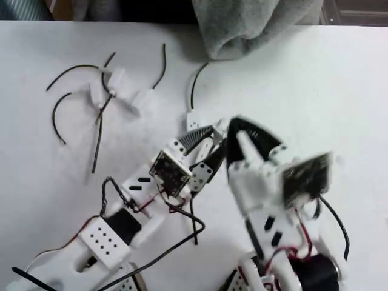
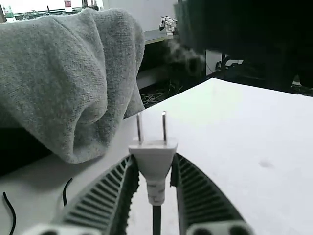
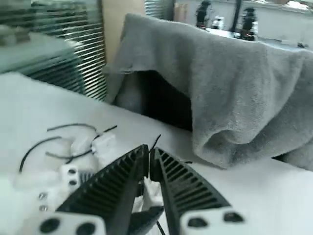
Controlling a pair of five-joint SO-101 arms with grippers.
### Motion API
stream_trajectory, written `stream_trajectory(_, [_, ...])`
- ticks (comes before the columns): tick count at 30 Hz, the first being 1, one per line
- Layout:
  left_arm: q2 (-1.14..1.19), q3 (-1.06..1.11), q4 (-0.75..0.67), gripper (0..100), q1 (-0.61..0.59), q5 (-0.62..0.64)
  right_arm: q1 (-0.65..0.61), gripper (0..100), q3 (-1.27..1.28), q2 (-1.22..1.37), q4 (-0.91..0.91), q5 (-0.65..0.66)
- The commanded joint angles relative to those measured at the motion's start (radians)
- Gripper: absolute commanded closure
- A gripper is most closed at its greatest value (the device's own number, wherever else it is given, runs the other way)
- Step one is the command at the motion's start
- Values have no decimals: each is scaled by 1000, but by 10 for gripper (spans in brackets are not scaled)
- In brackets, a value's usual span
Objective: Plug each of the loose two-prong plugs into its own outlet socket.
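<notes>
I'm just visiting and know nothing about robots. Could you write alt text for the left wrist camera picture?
The left gripper clamps a white two-prong plug between its ribbed grey fingers, prongs pointing away from it over a white table. Beyond, a grey cloth is draped at the table's far edge.

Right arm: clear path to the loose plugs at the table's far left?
Probably not directly. The left end effector, shut on a two-prong plug, sits between the right end effector and the loose plugs, so the right arm would have to pass over or around it.
</notes>
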Motion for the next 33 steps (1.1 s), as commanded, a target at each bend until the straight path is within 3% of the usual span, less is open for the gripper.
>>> stream_trajectory(1, [-31, -5, -23, 976, 4, 8, -48, 978, -28, 21, 70, 166])
stream_trajectory(15, [-31, -5, -23, 976, 4, 8, 168, 978, 118, 371, -262, 166])
stream_trajectory(25, [-31, -3, -23, 976, 2, 6, 309, 978, 114, 535, -351, 169])
stream_trajectory(33, [-31, -3, -23, 976, -62, 12, 317, 978, 109, 535, -351, 173])
